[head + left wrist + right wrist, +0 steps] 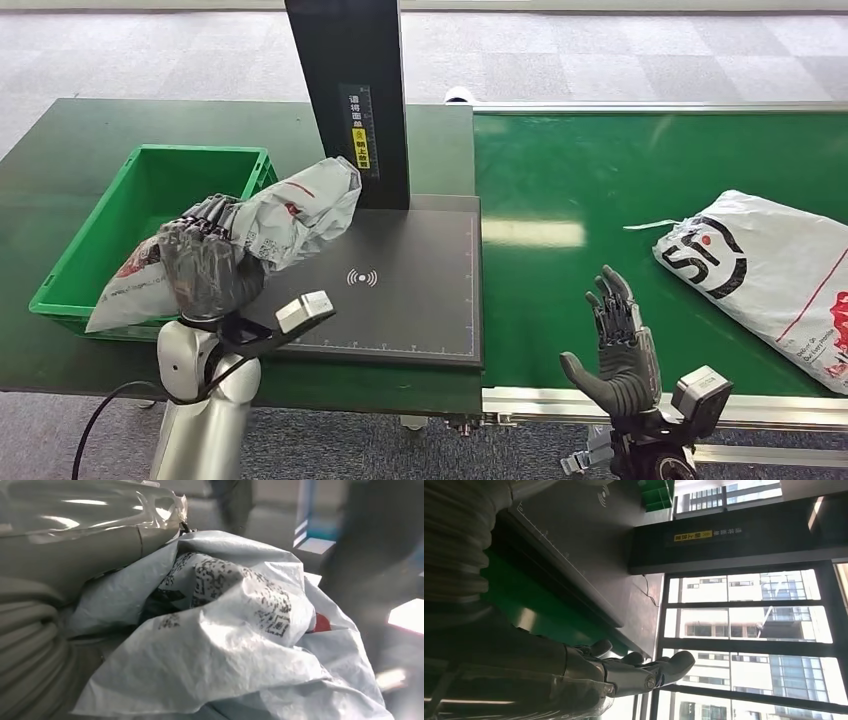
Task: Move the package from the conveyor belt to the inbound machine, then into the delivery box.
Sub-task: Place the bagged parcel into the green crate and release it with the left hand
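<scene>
Grey poly mailer package [290, 215] gripped in left robot hand [208, 265], hanging over the green delivery box [150, 190] rim, likely for dropping in. Right robot hand [620, 345] spread, empty, well right of box.

Held package [290, 215]: its middle is covered by the left hand [208, 268] in the head view; its lower end hides part of the green delivery box [150, 190] front wall.
Package print: in the left wrist view the dark code marks [235, 587] are creased and blurred, unreadable.
Left wrist background: upper right of the frame is a dark blur (nothing there can be made out).
Second package [770, 270]: cut off by the right edge in the head view.
Inbound machine post [350, 95]: its top runs out of the upper edge; the yellow label [361, 135] text is too small to read.
Right hand [620, 345]: fingers apart; its arm is cut by the lower edge.
</scene>
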`<action>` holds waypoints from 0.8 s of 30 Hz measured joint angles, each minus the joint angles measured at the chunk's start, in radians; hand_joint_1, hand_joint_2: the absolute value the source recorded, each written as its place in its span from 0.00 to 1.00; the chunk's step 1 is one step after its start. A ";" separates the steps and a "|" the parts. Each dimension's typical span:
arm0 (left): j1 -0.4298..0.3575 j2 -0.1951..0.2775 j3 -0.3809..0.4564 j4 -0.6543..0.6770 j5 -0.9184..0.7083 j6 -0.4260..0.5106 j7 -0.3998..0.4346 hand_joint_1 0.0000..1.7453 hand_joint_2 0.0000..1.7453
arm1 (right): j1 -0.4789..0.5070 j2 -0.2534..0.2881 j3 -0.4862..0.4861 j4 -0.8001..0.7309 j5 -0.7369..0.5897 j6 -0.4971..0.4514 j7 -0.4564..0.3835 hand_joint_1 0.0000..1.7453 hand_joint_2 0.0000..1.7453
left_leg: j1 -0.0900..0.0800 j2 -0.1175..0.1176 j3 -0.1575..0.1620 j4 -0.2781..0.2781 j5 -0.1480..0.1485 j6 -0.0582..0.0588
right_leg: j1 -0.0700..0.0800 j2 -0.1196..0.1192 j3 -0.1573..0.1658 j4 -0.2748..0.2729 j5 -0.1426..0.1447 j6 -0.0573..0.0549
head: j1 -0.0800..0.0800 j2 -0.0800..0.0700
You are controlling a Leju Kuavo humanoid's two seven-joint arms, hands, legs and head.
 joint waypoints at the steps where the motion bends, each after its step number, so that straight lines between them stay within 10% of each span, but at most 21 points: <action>1: -0.007 0.010 0.001 0.034 -0.017 0.000 0.087 1.00 1.00 | 0.003 0.000 0.001 -0.003 0.006 0.000 0.003 0.00 1.00 | 0.000 0.000 0.000 0.000 0.000 0.000 | 0.000 0.000 0.000 0.000 0.000 0.000 | 0.000 0.000; 5: -0.024 0.064 -0.001 0.144 0.010 -0.001 0.288 1.00 1.00 | 0.004 0.000 0.004 -0.006 0.030 0.002 0.012 0.00 1.00 | 0.001 0.000 0.000 0.000 0.000 0.000 | 0.001 0.000 0.000 0.001 0.000 0.000 | 0.000 0.000; 11: -0.029 0.104 0.044 0.189 0.047 0.000 0.293 1.00 1.00 | 0.003 0.002 0.005 -0.006 0.038 0.000 0.015 0.00 1.00 | 0.000 0.001 0.000 0.000 0.000 0.000 | 0.001 0.000 0.000 0.001 0.000 0.000 | 0.000 0.000; 18: -0.061 0.034 0.328 0.113 0.210 0.001 -0.175 1.00 1.00 | 0.003 0.003 0.015 -0.003 0.038 -0.007 0.015 0.00 1.00 | 0.001 0.001 0.000 0.000 0.000 0.000 | 0.001 0.001 0.000 0.001 0.000 0.000 | 0.000 0.000; 24: -0.085 -0.018 0.493 0.019 0.285 0.002 -0.260 1.00 1.00 | -0.004 0.002 0.024 0.004 0.031 -0.007 0.013 0.00 1.00 | 0.001 0.000 -0.001 0.000 0.000 -0.001 | 0.001 0.000 -0.001 0.001 0.000 0.000 | 0.000 0.000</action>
